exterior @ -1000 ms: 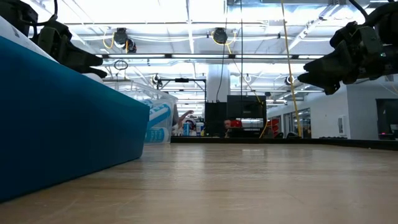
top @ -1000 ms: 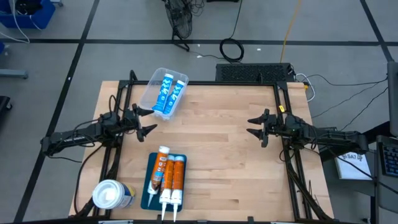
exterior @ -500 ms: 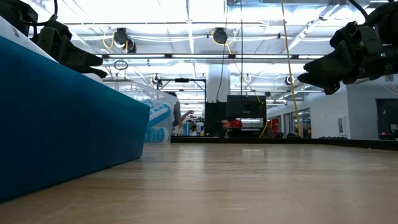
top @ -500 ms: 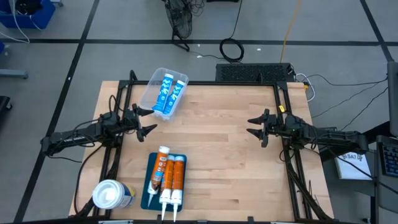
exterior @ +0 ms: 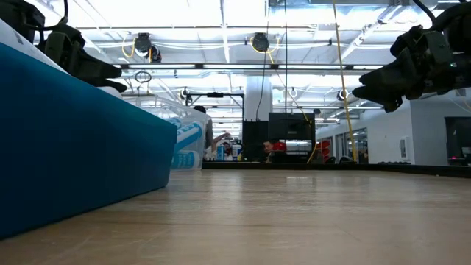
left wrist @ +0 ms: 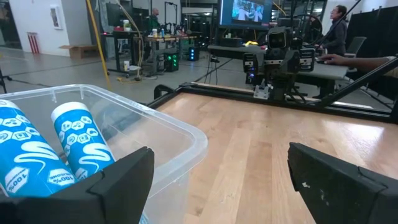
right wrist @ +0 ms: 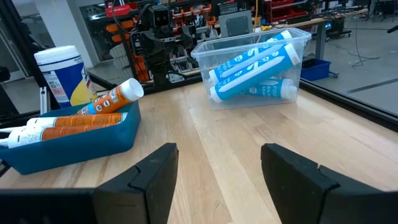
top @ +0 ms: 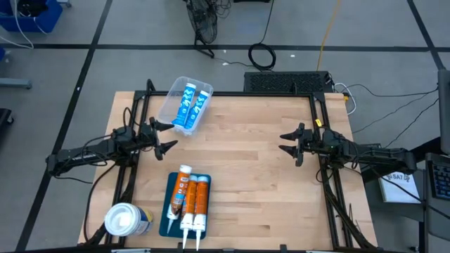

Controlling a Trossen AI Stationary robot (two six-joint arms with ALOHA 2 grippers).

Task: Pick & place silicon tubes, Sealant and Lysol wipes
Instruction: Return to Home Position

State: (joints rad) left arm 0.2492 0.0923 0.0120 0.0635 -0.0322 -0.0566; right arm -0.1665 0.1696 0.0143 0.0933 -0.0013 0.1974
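Well apart from the wide-spread left tool [top: 174, 136], the Lysol wipes [top: 126, 220].

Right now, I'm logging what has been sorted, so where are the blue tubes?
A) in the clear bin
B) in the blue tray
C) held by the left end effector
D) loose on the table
A: the blue tubes lie inside the clear bin at the table's far left corner, while the blue tray holds only orange tubes.
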